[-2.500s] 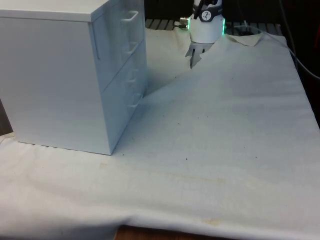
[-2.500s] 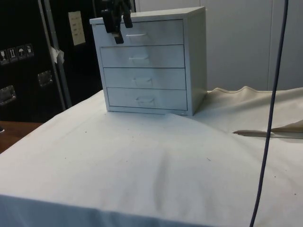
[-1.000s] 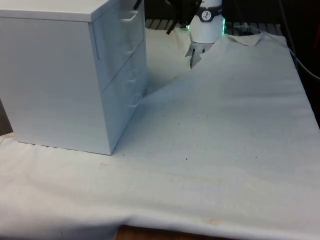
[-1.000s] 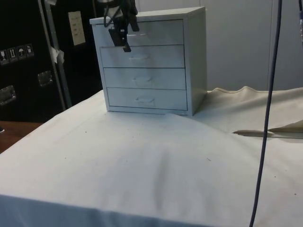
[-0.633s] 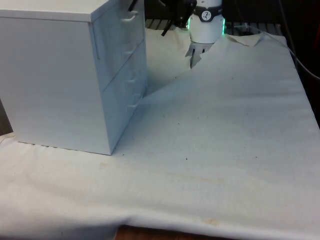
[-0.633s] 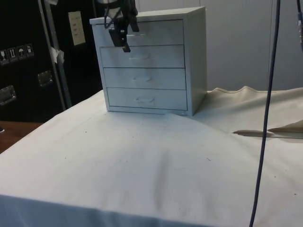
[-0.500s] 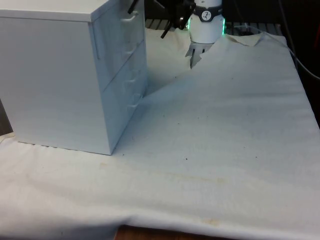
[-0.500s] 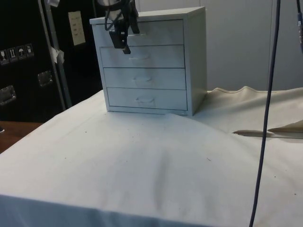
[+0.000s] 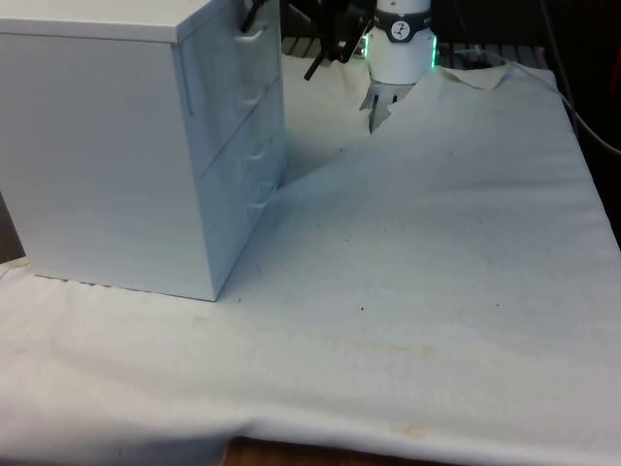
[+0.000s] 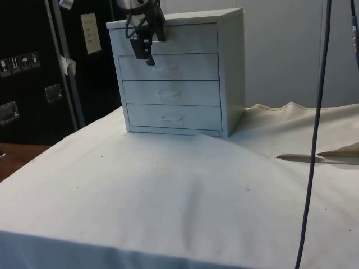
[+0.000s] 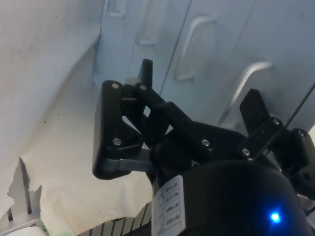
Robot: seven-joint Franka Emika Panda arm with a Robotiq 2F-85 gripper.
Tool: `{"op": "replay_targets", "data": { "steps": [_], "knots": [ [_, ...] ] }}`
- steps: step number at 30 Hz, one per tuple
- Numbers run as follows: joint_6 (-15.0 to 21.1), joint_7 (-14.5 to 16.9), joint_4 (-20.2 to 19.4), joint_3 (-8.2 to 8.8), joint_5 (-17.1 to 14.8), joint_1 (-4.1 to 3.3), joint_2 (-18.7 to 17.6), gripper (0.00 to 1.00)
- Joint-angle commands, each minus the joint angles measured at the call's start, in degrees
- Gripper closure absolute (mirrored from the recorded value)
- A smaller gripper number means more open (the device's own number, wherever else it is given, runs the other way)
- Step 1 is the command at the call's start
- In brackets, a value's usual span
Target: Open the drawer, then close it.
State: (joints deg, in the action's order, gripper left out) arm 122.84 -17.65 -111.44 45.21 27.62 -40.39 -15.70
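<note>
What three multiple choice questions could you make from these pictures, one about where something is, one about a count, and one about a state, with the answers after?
1. Where is the gripper?
A. In front of the chest's top drawer
B. Down on the cloth
C. Behind the chest

2. How many drawers does the chest of drawers have?
A. Two
B. Four
C. Six

3. What state are the drawers in?
A. Top drawer pulled far out
B. Bottom drawer removed
C. All fronts flush, shut

Answers:
1. A, since the side view puts the gripper level with the top drawer, beside its handle.
2. B, since the side view shows four stacked fronts, each with a handle.
3. C, since in the side view no front stands out from the frame, and the fingers are spread apart near a handle, gripping nothing.
</note>
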Motion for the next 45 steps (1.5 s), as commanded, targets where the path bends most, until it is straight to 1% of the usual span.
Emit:
{"op": "replay_targets", "data": {
  "steps": [1, 2, 3, 4, 11, 12, 13, 15, 18, 19, 20, 21, 22, 23, 25, 26, 29, 30, 31, 32, 33, 38, 39, 40, 41, 42, 45],
  "knots": [
    [1.03, -0.29, -0.29, 0.06, 0.11, 0.11, -0.06, 0.0],
    [1.09, -0.4, -0.29, 0.06, 0.11, 0.11, -0.11, 0.0],
    [0.11, -0.17, -0.06, 0.06, 0.0, 0.0, -0.06, 0.0],
    [1.15, -0.46, -0.34, 0.06, 0.11, 0.11, -0.17, 0.0],
    [1.49, -1.2, -0.4, 0.06, 0.11, 0.11, -0.57, 0.0],
    [0.63, -1.03, -0.11, 0.06, 0.0, 0.0, -0.63, 0.0],
    [1.55, -1.32, -0.34, 0.11, 0.11, 0.06, -0.57, 0.0],
    [1.55, -1.55, -0.34, 0.11, 0.17, 0.06, -0.69, 0.0],
    [1.49, -2.01, -0.17, 0.11, 0.34, -0.17, -0.74, 0.0],
    [1.43, -2.12, -0.17, 0.11, 0.4, -0.23, -0.74, 0.02],
    [1.43, -2.18, -0.17, 0.11, 0.46, -0.23, -0.8, 0.06],
    [1.43, -2.35, -0.11, 0.17, 0.52, -0.29, -0.8, 0.16],
    [0.86, -1.95, -0.06, 0.06, 0.23, -0.17, -0.74, 0.22],
    [1.38, -2.46, -0.11, 0.11, 0.69, -0.34, -0.8, 0.22],
    [1.32, -2.75, -0.11, 0.11, 1.09, -0.34, -0.74, 0.33],
    [1.32, -2.86, -0.17, 0.11, 1.2, -0.4, -0.74, 0.4],
    [1.26, -3.09, -0.17, 0.11, 1.49, -0.4, -0.74, 0.55],
    [1.15, -3.38, -0.17, 0.06, 1.95, -0.4, -0.63, 0.64],
    [0.97, -3.5, -0.17, 0.0, 2.12, -0.4, -0.57, 0.68],
    [0.29, -2.98, 0.29, 0.29, 2.52, -0.23, -0.63, 0.72],
    [0.86, -3.55, -0.17, -0.06, 2.29, -0.4, -0.57, 0.72],
    [0.69, -3.84, -0.17, -0.11, 2.69, -0.4, -0.46, 0.93],
    [0.69, -3.84, -0.17, -0.11, 2.69, -0.4, -0.46, 1.0],
    [0.69, -3.84, -0.17, -0.11, 2.69, -0.4, -0.46, 1.0],
    [-0.23, -3.27, 0.46, 0.29, 3.38, -0.23, -0.46, 1.0],
    [0.69, -3.84, -0.17, -0.11, 2.69, -0.4, -0.46, 1.0],
    [0.69, -3.84, -0.17, -0.11, 2.69, -0.4, -0.46, 1.0]
  ]
}}
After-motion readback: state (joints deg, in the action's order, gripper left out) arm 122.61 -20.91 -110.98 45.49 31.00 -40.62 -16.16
